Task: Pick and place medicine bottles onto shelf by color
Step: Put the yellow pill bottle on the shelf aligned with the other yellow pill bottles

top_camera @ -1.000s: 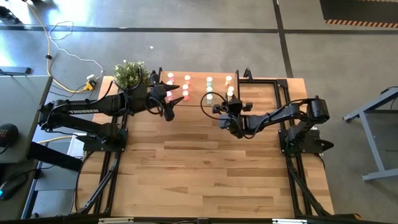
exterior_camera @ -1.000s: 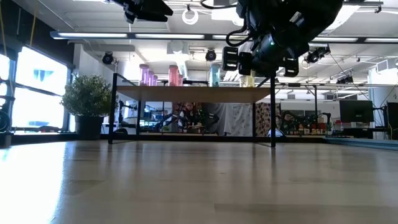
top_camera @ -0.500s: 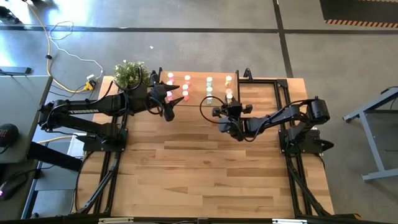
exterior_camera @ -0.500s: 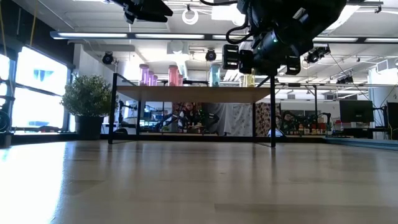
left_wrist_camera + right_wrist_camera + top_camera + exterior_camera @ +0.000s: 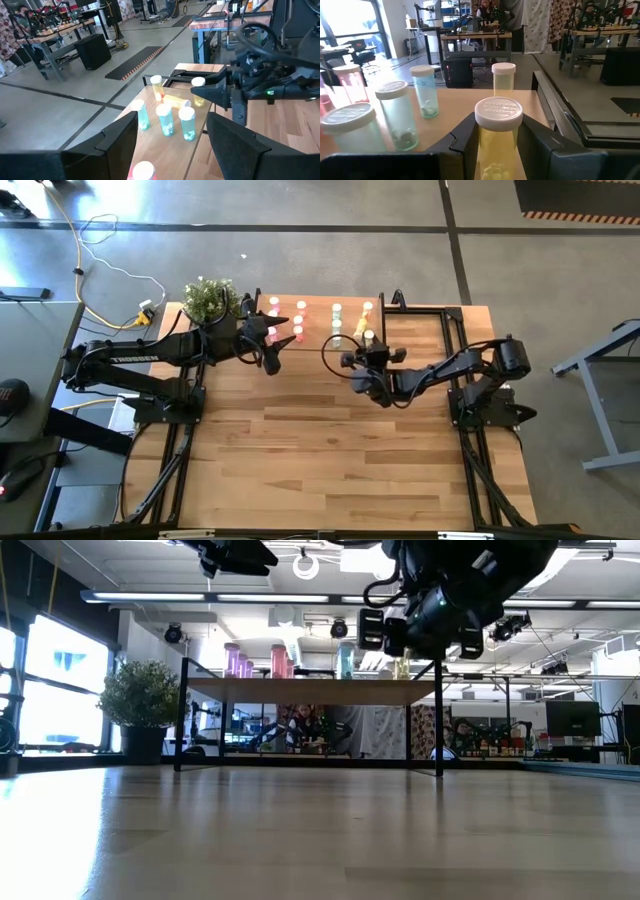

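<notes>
From above, the right gripper (image 5: 367, 350) is hovering at the shelf (image 5: 318, 303) edge, its fingers gripping a yellow bottle (image 5: 368, 337) just short of the other yellow ones, apparently so the colours stay grouped; the left gripper (image 5: 272, 340) is waiting over the pink bottles (image 5: 274, 306), its fingers spread wide and holding nothing.

At worktop (image 5: 320, 840) level, the right gripper (image 5: 415, 635) is hanging just above the shelf (image 5: 310, 690); the bottles are standing upright in a row by colour behind the fingers.

In the left wrist view, wide fingers (image 5: 117, 137) are framing pale green bottles (image 5: 165, 119); a yellow bottle is lying on its side beyond them.

In the right wrist view, the fingers (image 5: 465, 135) are clamping the yellow bottle (image 5: 497, 135) upright below its cap; another yellow bottle (image 5: 503, 77) is standing just beyond, green bottles (image 5: 425, 92) beside the fingers.
</notes>
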### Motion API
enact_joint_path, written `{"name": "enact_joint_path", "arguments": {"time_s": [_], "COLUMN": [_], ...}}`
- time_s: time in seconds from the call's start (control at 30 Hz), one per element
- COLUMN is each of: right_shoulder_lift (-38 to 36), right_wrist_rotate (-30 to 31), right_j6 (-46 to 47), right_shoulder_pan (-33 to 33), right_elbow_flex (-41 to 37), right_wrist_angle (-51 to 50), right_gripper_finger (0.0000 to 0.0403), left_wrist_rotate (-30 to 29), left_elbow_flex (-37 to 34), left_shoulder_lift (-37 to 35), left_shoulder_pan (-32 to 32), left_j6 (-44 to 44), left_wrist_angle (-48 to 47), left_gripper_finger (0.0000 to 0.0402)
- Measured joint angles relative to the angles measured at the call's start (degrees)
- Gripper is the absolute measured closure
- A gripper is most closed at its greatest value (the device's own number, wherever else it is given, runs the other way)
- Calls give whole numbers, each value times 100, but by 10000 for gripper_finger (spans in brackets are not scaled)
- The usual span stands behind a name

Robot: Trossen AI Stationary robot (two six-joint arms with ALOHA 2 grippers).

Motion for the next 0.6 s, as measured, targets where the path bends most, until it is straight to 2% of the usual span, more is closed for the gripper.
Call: {"name": "enact_joint_path", "arguments": {"time_s": [0.37, 0.6], "right_shoulder_lift": [-532, -873], "right_wrist_rotate": [107, -12], "right_j6": [-129, -56], "right_shoulder_pan": [203, 575], "right_elbow_flex": [4, 4], "right_wrist_angle": [29, -86], "right_gripper_finger": [295, 295], "left_wrist_rotate": [1, 2], "left_elbow_flex": [0, 2], "left_shoulder_lift": [2, 2], "left_shoulder_pan": [0, 0], "left_j6": [-104, -101], "left_wrist_angle": [1, 2], "left_gripper_finger": [174, 174]}}
